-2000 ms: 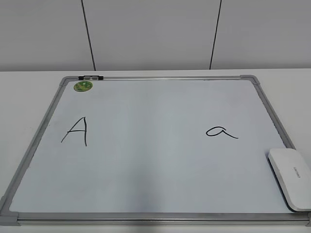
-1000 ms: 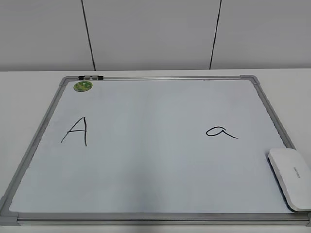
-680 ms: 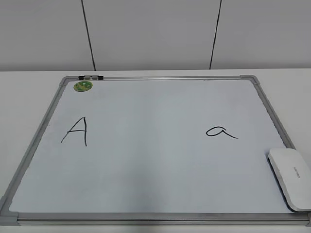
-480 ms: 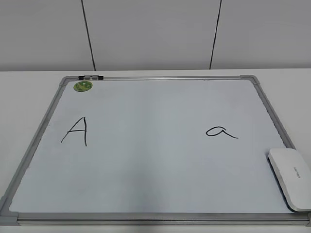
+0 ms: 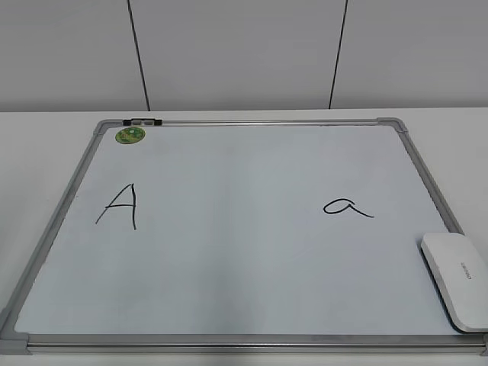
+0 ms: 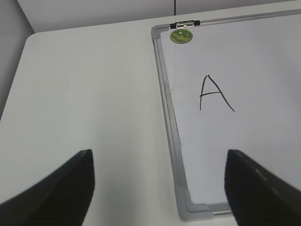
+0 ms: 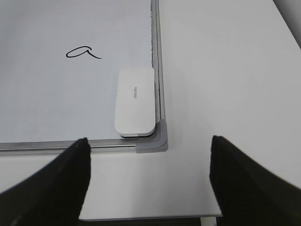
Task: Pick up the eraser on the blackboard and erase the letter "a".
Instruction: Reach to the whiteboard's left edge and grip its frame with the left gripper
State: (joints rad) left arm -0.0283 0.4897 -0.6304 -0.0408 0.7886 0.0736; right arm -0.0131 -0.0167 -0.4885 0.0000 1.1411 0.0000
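The blackboard is a white board with a silver frame, lying flat on the table. The white eraser lies in its near right corner, and it also shows in the right wrist view. The letter "a" is drawn just left of and beyond the eraser, and shows in the right wrist view too. My right gripper is open and empty over the table, near the eraser's corner. My left gripper is open and empty by the board's near left corner. Neither gripper shows in the exterior view.
A capital "A" is on the board's left half, also in the left wrist view. A round green sticker and a metal clip sit at the far left corner. The table's near edge lies just below my right gripper.
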